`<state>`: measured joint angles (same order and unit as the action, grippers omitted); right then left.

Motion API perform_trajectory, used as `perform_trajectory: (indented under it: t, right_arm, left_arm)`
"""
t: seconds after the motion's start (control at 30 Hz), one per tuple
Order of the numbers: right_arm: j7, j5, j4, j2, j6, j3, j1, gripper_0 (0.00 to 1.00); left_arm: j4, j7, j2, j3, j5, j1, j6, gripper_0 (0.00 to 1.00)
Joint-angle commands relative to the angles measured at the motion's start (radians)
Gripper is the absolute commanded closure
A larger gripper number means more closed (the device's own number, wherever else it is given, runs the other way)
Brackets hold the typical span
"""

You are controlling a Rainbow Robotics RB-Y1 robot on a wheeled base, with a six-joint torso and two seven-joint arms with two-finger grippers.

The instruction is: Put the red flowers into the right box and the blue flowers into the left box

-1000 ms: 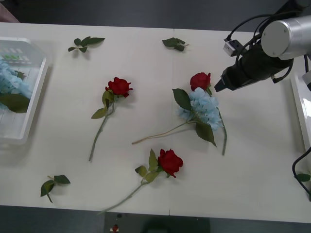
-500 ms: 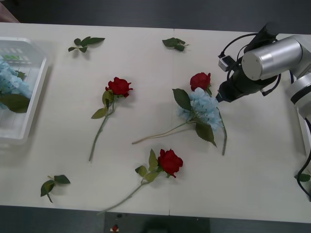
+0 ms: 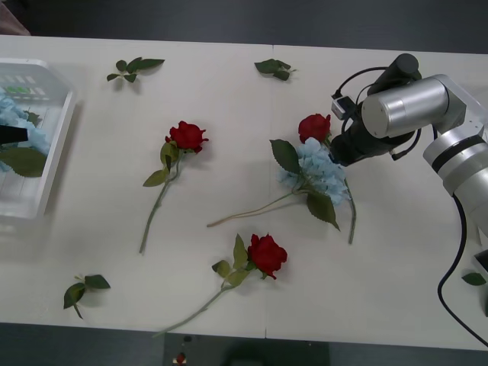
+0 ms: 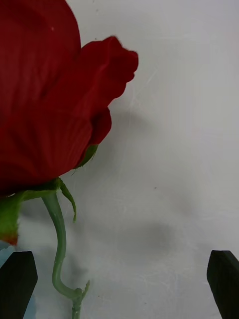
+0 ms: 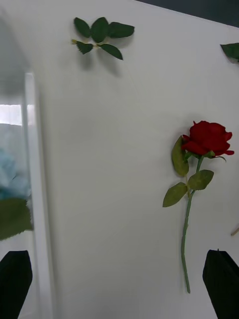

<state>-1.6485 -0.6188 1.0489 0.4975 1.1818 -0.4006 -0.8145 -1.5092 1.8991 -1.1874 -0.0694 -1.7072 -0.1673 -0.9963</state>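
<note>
On the white table, three red flowers lie apart, one just beside the blue flower. The right gripper is low over that rose, fingers wide open and holding nothing. The left gripper, also open and empty, hangs near the left box, which holds blue flowers. Leaf sprigs lie scattered. Behind the table, the floor is dark.

Three roses lie on the table, right of the left box.
</note>
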Motion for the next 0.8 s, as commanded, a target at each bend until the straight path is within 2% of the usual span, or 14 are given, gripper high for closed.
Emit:
perform_trajectory:
  t: [0.03, 0.17, 0.33, 0.5, 0.6, 0.63, 0.7, 0.73, 0.77, 0.8]
  right_arm:
    - [0.049, -0.001, -0.006, -0.013, -0.016, 0.003, -0.041, 0.0]
    - [0.044, -0.004, -0.032, -0.024, -0.044, 0.003, -0.041, 0.0]
    - [0.044, -0.004, -0.043, -0.03, -0.056, 0.003, -0.041, 0.0]
    - [0.042, -0.004, -0.05, -0.034, -0.056, 0.002, -0.04, 0.0]
    - [0.042, -0.001, -0.05, -0.036, -0.056, 0.002, -0.04, 0.0]
    - [0.042, 0.004, -0.05, -0.037, -0.056, 0.002, -0.04, 0.0]
    - [0.041, 0.007, -0.055, -0.039, -0.056, 0.002, -0.04, 0.17]
    - [0.041, 0.007, -0.06, -0.04, -0.056, 0.0, -0.04, 0.37]
    - [0.041, 0.007, -0.06, -0.04, -0.056, 0.0, -0.04, 0.46]
    - [0.041, 0.007, -0.06, -0.043, -0.056, 0.002, -0.04, 0.65]
  left_arm:
    - [-0.014, -0.055, 0.08, 0.049, 0.133, -0.12, -0.005, 0.0]
    - [-0.003, -0.103, 0.147, 0.094, 0.265, -0.216, -0.056, 0.0]
    - [-0.003, -0.187, 0.247, 0.095, 0.449, -0.333, -0.225, 0.0]
    - [-0.023, -0.201, 0.353, 0.099, 0.614, -0.376, -0.315, 0.0]
    - [-0.026, -0.204, 0.384, 0.111, 0.652, -0.385, -0.328, 0.0]
    - [-0.026, -0.213, 0.43, 0.146, 0.71, -0.403, -0.329, 0.0]
    - [-0.026, -0.222, 0.468, 0.168, 0.759, -0.414, -0.321, 0.0]
    - [-0.026, -0.229, 0.489, 0.177, 0.79, -0.417, -0.318, 0.0]
    - [-0.026, -0.233, 0.502, 0.183, 0.805, -0.42, -0.318, 0.0]
    - [-0.025, -0.239, 0.522, 0.189, 0.834, -0.423, -0.318, 0.0]
